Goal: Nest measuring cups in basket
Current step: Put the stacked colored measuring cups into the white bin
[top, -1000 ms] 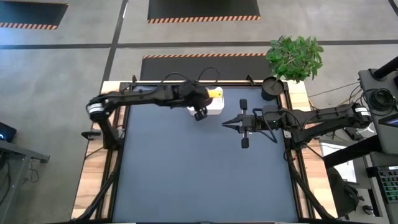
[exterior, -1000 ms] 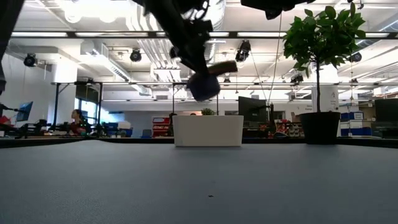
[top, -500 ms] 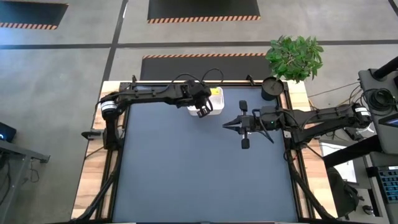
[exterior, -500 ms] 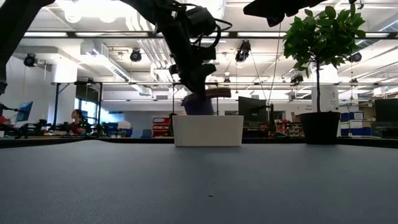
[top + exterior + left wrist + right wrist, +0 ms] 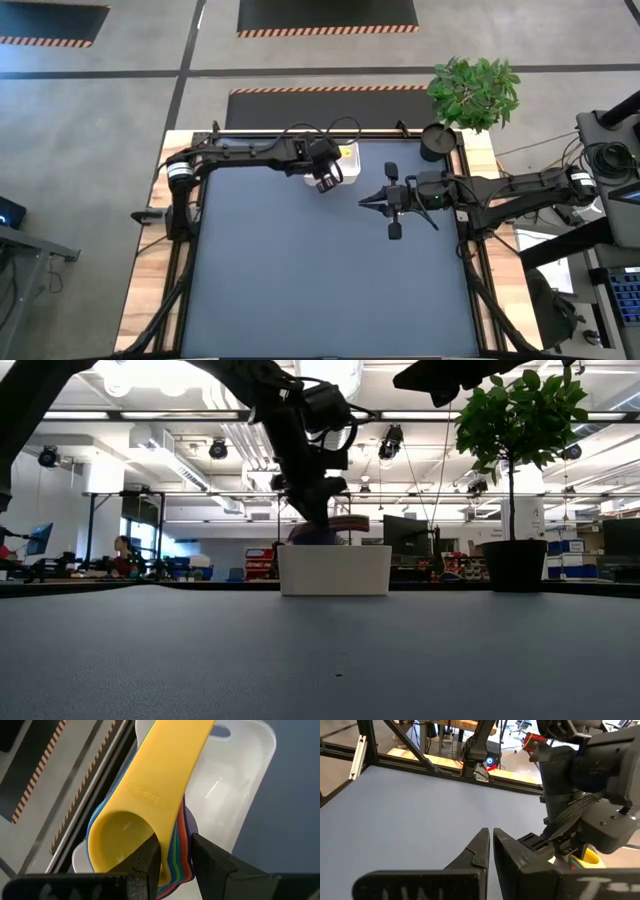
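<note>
The measuring cups (image 5: 150, 805) are one nested stack, yellow on top, with purple, blue, green and red edges showing beneath. My left gripper (image 5: 177, 862) is shut on the stack over the white basket (image 5: 235, 785). In the low view the stack's purple bottom (image 5: 316, 534) dips behind the rim of the basket (image 5: 335, 570). In the high view my left gripper (image 5: 322, 180) is at the near side of the basket (image 5: 345, 168). My right gripper (image 5: 368, 200) is shut and empty, held above the table to the right of the basket. My left gripper pinches the nested stack at the bowl walls (image 5: 175, 857), beside where the handles join. One finger (image 5: 147, 862) is inside the yellow bowl and the other (image 5: 212, 865) is outside the stack. It comes from above. The stack hangs level, its handles (image 5: 350, 520) pointing sideways over the basket.
A plant in a black round pot stands at the table's far right corner. The dark mat (image 5: 320, 280) lies open toward the near edge. People sit at desks in the room behind (image 5: 125, 555).
My left gripper has come down onto the basket, still holding the stack. The cups have dropped from well above the basket's rim until their bottom is behind the rim. My right arm has kept still.
</note>
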Tool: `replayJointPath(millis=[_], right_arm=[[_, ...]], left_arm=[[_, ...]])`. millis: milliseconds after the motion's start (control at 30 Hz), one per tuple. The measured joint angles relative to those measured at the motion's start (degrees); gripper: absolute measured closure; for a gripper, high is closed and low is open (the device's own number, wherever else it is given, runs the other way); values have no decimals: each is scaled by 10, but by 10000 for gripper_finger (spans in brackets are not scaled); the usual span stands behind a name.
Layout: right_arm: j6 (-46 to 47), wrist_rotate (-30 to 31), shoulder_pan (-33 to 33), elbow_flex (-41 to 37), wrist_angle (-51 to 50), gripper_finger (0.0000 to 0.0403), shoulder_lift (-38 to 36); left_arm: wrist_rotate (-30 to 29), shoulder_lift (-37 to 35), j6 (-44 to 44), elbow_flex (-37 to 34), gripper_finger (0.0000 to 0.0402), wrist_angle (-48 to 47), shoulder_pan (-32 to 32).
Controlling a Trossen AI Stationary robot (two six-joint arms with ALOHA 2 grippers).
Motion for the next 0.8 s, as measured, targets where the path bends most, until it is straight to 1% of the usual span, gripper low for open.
replayJointPath(millis=[233, 367, 500, 567, 667, 800], right_arm=[[0, 0, 0, 0, 0, 390, 0], [-2, 0, 0, 0, 1, 390, 0], [-3, 0, 0, 0, 1, 390, 0], [-3, 0, 0, 0, 2, 390, 0], [-3, 0, 0, 0, 2, 390, 0], [-4, 0, 0, 0, 2, 390, 0]], left_arm=[[0, 0, -7, -20, 320, 1, 0], [3, 0, -8, -20, 320, 21, 0], [34, 9, 0, -20, 322, 58, 0], [39, 21, 1, -13, 323, 48, 0], [36, 34, 2, -5, 323, 29, 0], [11, 36, 3, -3, 324, 25, 1]])
